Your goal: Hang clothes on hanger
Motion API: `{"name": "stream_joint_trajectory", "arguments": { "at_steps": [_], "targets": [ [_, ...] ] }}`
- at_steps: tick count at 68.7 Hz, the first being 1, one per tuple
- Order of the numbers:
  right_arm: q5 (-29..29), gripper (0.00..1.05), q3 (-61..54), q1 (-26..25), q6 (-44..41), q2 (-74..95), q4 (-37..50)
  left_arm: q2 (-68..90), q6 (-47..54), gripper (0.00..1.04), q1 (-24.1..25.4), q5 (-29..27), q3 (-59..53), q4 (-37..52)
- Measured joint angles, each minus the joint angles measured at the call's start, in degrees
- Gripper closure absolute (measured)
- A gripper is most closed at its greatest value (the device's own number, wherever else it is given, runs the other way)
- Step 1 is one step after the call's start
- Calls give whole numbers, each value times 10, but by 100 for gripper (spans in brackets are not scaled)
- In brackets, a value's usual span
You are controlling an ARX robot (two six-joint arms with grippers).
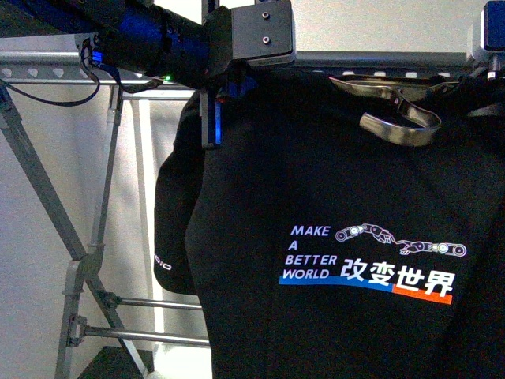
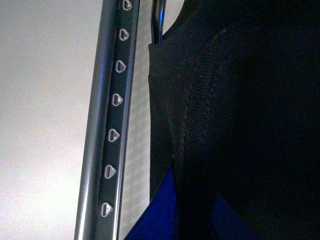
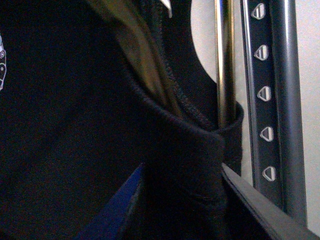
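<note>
The grey rack point(image 1: 47, 65) spans the far side, its top rail running left to right. The black T-shirt point(image 1: 331, 181) hangs in front of it, print facing near, its top edge level with the rail but apparently not yet hung on it. The left gripper point(image 2: 192, 222) and right gripper point(image 3: 185, 200) each pinch shirt fabric between their fingers. The 2 arms should rise together and hang the shirt on the rail by the hook of its gold hanger. They should avoid the heart-shaped holes point(image 2: 114, 135).
</note>
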Motion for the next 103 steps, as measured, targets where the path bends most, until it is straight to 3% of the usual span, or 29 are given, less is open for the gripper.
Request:
{"name": "stream_joint_trajectory", "arguments": {
  "at_steps": [16,28,34,38,42,55,59,63,70,75,79,84,87,93,103],
  "targets": [
    [-20,94,-16,-9,26,-6,13,0,0,100,0,0,0,0],
    [-64,100,-54,-28,43,-19,19,-5,0,75,0,2,0,3],
    [-93,100,-90,-52,90,-38,25,-8,-12,55,0,8,0,3],
    [-107,100,-109,-63,116,-49,26,-8,-101,46,3,53,12,-32],
    [-126,100,-128,-75,147,-62,25,-9,-262,37,6,89,13,-32],
    [-203,100,-169,-106,253,-87,-68,-33,-810,5,17,133,-18,125],
    [-216,100,-174,-110,277,-91,-120,-34,-945,7,28,105,-11,179],
    [-225,100,-175,-111,295,-96,-155,-28,-1047,6,39,59,12,178],
    [-231,100,-176,-110,349,-112,-214,0,-1220,7,75,-79,87,109],
    [-228,100,-175,-109,413,-126,-222,12,-1275,7,97,-169,111,66],
    [-212,100,-174,-108,483,-139,-207,-2,-1212,18,112,-259,97,-17],
    [-209,100,-163,-108,599,-145,-186,-51,-1095,30,123,-297,0,-9],
    [-207,100,-147,-108,655,-146,-186,-88,-1037,37,125,-299,-68,20],
    [-189,100,-71,-105,846,-134,-182,-213,-911,60,123,-291,-272,127],
    [-132,100,89,-96,1004,-54,-226,-319,-867,94,130,-273,-505,234]
  ]
}}
